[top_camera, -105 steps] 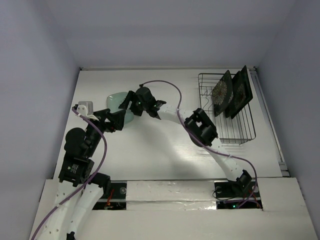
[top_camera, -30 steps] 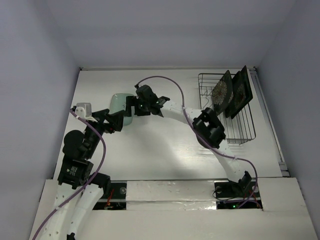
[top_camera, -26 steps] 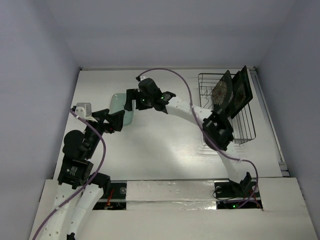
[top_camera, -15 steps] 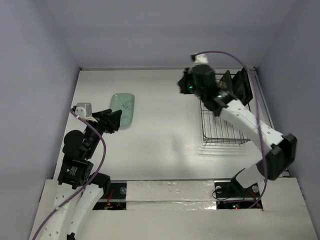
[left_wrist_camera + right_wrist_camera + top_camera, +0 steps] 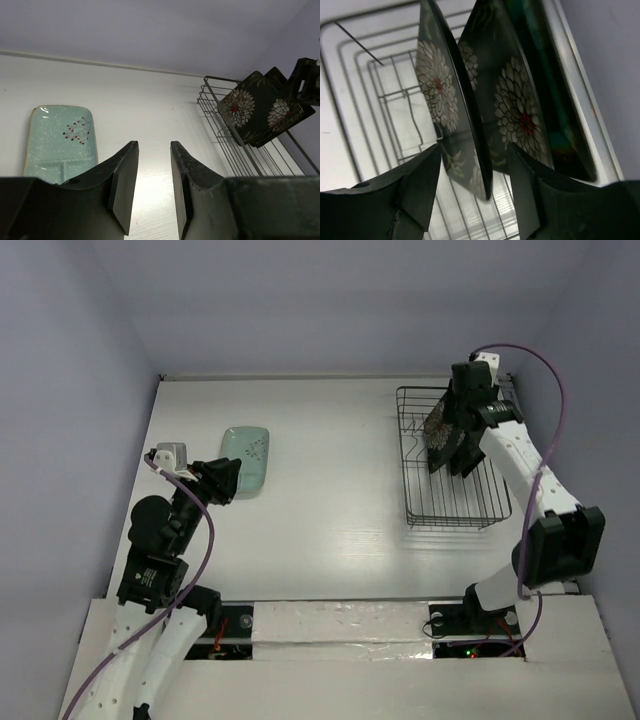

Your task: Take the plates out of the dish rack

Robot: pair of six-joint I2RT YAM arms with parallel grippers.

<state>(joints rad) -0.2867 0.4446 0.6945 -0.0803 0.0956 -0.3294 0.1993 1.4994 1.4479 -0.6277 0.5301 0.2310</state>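
Top view, progress: one of four is out; the mint plate is lying flat on the table at the left, while three dark plates are standing in the dish rack at the far right, waiting to be unloaded
Left wrist view, left tool: sitting narrow and empty, near the mint plate
Right wrist view, right tool: straddling the front floral plate with gaps on either side, not gripping
Right wrist view, looks: glossy black with white, red-centred flowers; the rear plate is showing teal
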